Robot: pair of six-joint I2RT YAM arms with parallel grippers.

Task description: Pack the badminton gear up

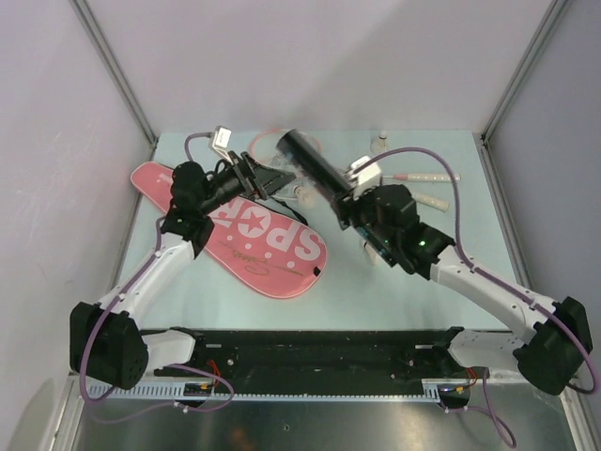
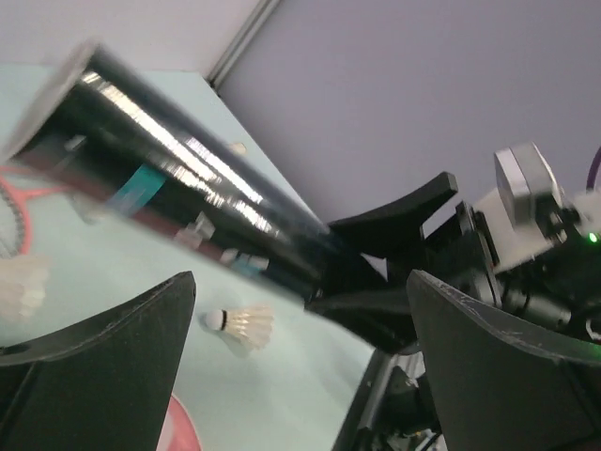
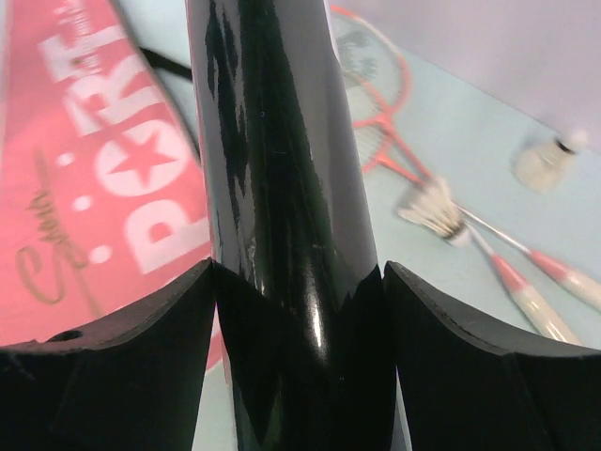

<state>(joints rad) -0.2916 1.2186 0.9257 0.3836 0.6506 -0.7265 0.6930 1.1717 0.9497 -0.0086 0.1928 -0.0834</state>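
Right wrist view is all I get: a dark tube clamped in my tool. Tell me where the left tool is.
Observer: The left tool is open and empty, just left of the tube, pointing at it.
Operator: Say whether the tube touches the table.
Observer: It appears raised and tilted; in the left wrist view a shuttlecock lies on the table below it.
Operator: Describe the bag.
Observer: The pink bag lies flat, partly under the left arm.

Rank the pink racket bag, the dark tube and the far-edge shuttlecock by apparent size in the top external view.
1. pink racket bag
2. dark tube, raised nearer the camera, yet clearly smaller
3. shuttlecock, tiny
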